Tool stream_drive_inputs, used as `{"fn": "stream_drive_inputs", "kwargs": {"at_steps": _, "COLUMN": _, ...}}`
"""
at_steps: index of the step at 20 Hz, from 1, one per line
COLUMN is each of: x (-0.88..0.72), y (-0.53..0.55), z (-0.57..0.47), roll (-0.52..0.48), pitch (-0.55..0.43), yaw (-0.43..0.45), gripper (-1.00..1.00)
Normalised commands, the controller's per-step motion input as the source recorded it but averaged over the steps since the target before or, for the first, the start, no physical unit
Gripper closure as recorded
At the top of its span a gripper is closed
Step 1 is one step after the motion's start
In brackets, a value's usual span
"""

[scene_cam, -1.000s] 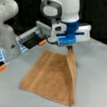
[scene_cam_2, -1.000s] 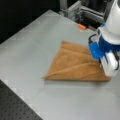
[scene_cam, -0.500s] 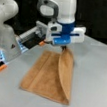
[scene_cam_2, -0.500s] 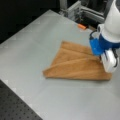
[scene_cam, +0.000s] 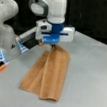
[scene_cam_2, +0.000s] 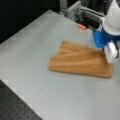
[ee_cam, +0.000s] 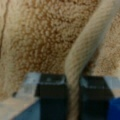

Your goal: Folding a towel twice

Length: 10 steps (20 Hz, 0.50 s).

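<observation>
The orange-brown towel [scene_cam: 50, 73] lies on the grey table, doubled over into a long strip with one layer overlapping the other. In a front view the towel [scene_cam_2: 80, 60] runs across the table's middle. My gripper [scene_cam: 53, 45] stands at the towel's far end, low over the cloth, shut on a pinched edge of it. In a front view the gripper [scene_cam_2: 107, 51] is at the towel's right end. The wrist view shows a band of towel edge [ee_cam: 83, 57] clamped between the two dark fingers [ee_cam: 52, 90], with terry cloth filling the background.
A grey-white robot base [scene_cam: 5, 16] and a box with blue and orange parts [scene_cam: 0, 59] sit at a front view's left. Metal hardware and a small orange piece [scene_cam_2: 81, 25] stand at the table's far edge. A dark perforated board [scene_cam_2: 15, 105] borders the table.
The gripper carried the towel's held edge across, laying the raised layer down. The towel went from a tented shape to a narrower folded strip.
</observation>
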Motion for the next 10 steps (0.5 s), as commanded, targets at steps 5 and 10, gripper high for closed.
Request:
{"fn": "stream_drive_inputs", "kwargs": {"at_steps": 5, "x": -0.55, "y": -0.11, "z": -0.14, "roll": 0.147, "pitch": -0.08, "yaw": 0.01, "gripper": 1.0}}
{"fn": "stream_drive_inputs", "kwargs": {"at_steps": 10, "x": -0.44, "y": 0.04, "z": -0.15, "roll": 0.139, "pitch": -0.044, "yaw": -0.014, "gripper": 1.0}}
